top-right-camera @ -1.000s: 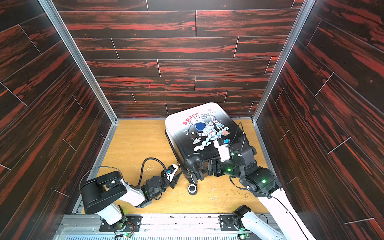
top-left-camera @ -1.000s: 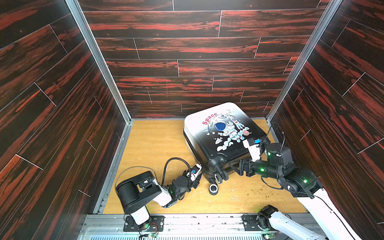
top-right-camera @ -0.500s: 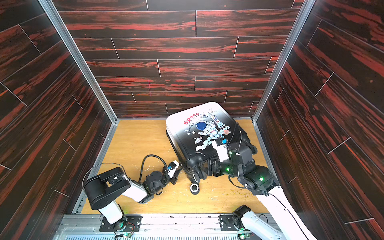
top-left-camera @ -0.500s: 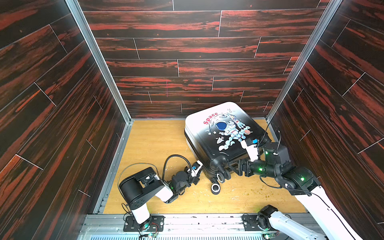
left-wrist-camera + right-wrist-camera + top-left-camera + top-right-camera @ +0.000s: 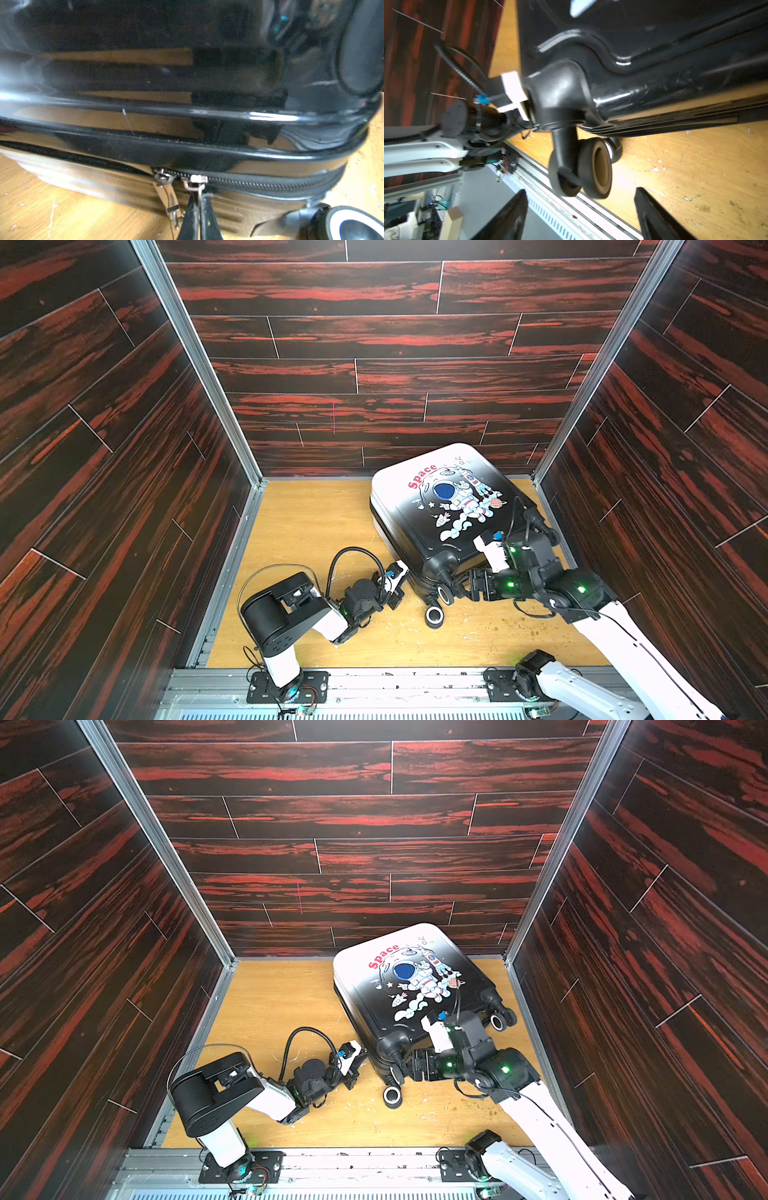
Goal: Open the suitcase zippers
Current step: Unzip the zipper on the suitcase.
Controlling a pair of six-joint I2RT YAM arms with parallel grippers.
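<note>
left end effector (image 5: 199, 207) clenched on a zipper pull (image 5: 195, 183) — right end effector (image 5: 581, 193) released.

**Suitcase** (image 5: 436, 510): small hard-shell case. The lid was graded from white to black and printed with an astronaut cartoon and a red "Space". It was laid flat, lid upward, right of centre in the lower half of both top views and set at an angle. The white end was turned toward the upper frame. The black end, with its black spinner wheels (image 5: 444, 593), was turned toward the lower frame.

**Zippers** (image 5: 259, 184): black toothed track along the seam between the two shells, seen across the lower part of the left wrist view. Two metal sliders (image 5: 195, 179) were set side by side at lower centre. The teeth were closed to the right of them. To the left the seam was parted into a dark gap (image 5: 83, 158). One pull tab (image 5: 171, 200) was hung down over the lower shell.
</note>
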